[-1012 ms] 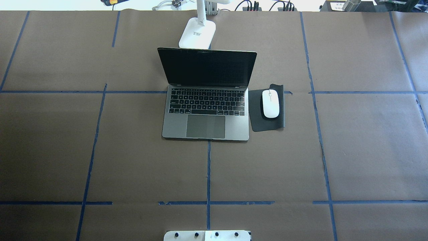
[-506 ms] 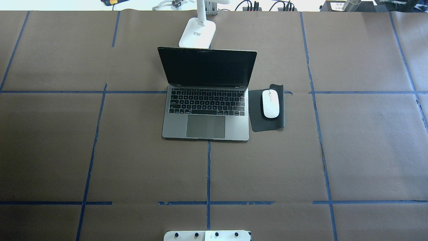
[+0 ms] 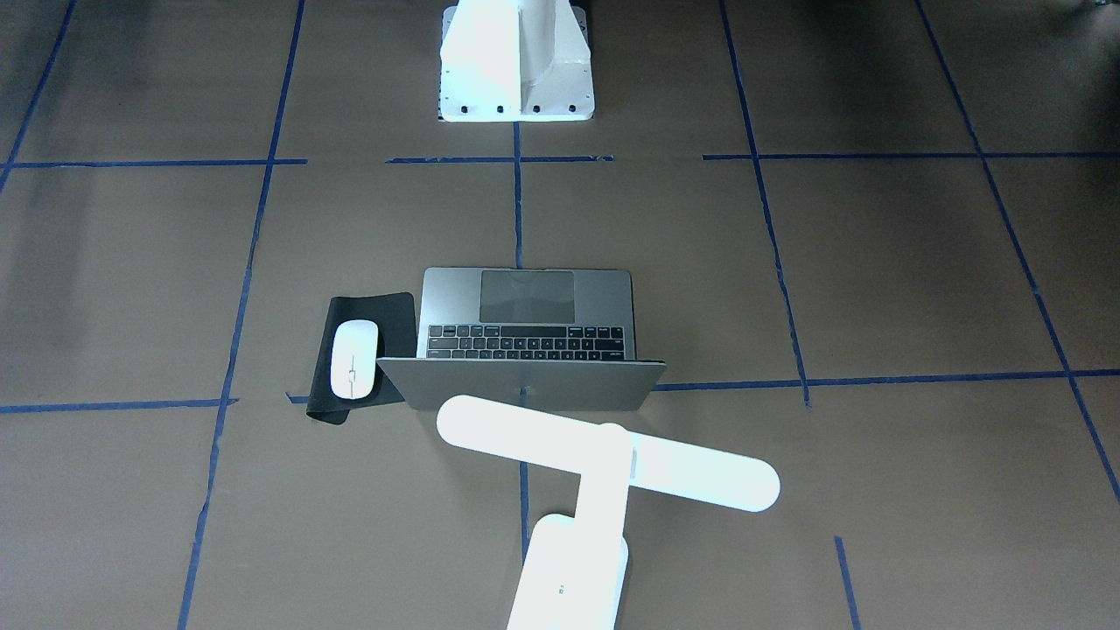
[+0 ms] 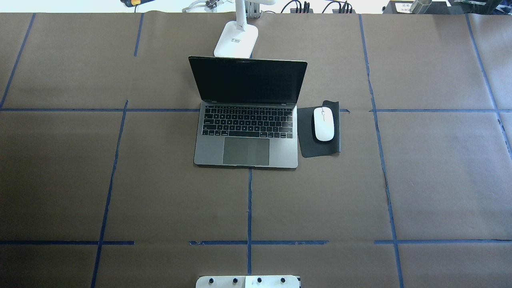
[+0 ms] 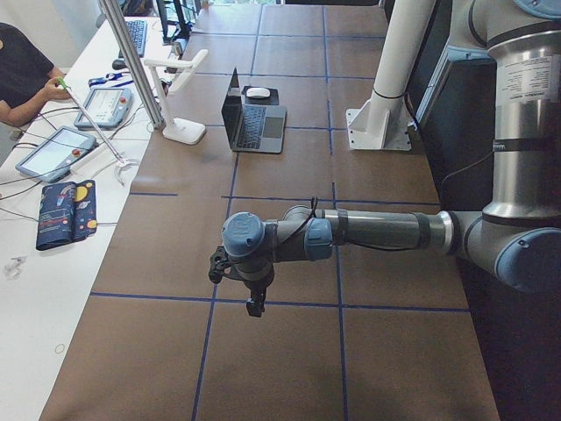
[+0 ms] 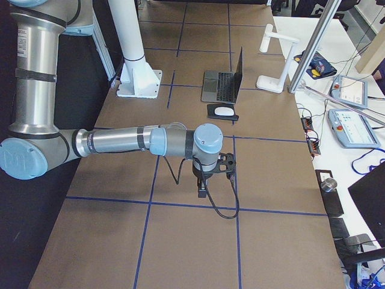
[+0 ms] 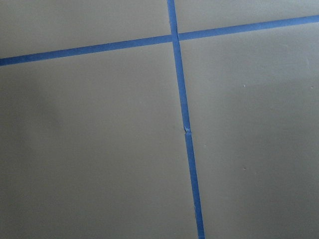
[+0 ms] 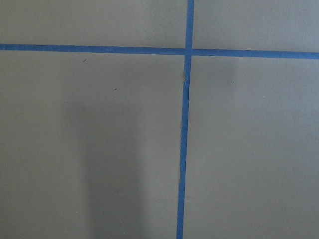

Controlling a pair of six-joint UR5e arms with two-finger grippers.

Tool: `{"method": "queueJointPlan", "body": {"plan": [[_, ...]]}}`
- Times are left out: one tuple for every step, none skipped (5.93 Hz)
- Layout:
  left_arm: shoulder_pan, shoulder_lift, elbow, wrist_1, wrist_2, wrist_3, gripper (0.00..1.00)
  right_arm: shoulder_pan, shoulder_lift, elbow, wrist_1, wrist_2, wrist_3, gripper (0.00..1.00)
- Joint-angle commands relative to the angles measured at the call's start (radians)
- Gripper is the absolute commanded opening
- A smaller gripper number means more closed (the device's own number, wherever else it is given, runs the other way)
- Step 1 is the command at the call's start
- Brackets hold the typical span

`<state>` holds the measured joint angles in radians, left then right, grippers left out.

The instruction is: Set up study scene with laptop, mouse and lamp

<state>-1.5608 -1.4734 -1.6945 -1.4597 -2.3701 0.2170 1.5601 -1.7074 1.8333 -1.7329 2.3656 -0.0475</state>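
Note:
The grey laptop (image 4: pixel 246 154) stands open at the table's middle, screen facing the robot. The white mouse (image 4: pixel 323 123) lies on a black mat (image 4: pixel 306 138) just right of it. The white T-shaped lamp (image 3: pixel 604 455) stands behind the laptop lid, its base (image 4: pixel 236 40) at the far edge. My left gripper (image 5: pixel 237 285) shows only in the exterior left view, pointing down over bare table far from the laptop. My right gripper (image 6: pixel 207 183) shows only in the exterior right view, likewise far off. I cannot tell whether either is open or shut. Both wrist views show only brown paper and blue tape.
The white bolted pedestal (image 3: pixel 516 61) stands at the robot's edge of the table. Blue tape lines grid the brown paper. A side bench with tablets (image 5: pixel 53 151) and a person runs along the far edge.

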Motion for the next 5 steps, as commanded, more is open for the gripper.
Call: {"method": "queueJointPlan", "body": {"plan": [[0.018,0.025,-0.007,0.01,0.014,-0.002,1.0,0.0,-0.001,-0.009,0.001,-0.005,0.003,1.0],[0.018,0.031,-0.004,0.01,0.014,-0.002,1.0,0.0,-0.005,-0.014,0.003,-0.005,-0.002,1.0],[0.008,0.019,-0.036,0.01,0.012,0.001,1.0,0.0,-0.006,-0.014,0.003,0.0,0.005,1.0],[0.016,0.022,-0.071,0.012,0.017,-0.001,1.0,0.0,0.008,-0.008,0.004,0.001,0.006,1.0],[0.018,0.018,-0.054,0.012,0.041,-0.002,1.0,0.0,0.018,0.001,0.004,0.001,0.005,1.0]]}}
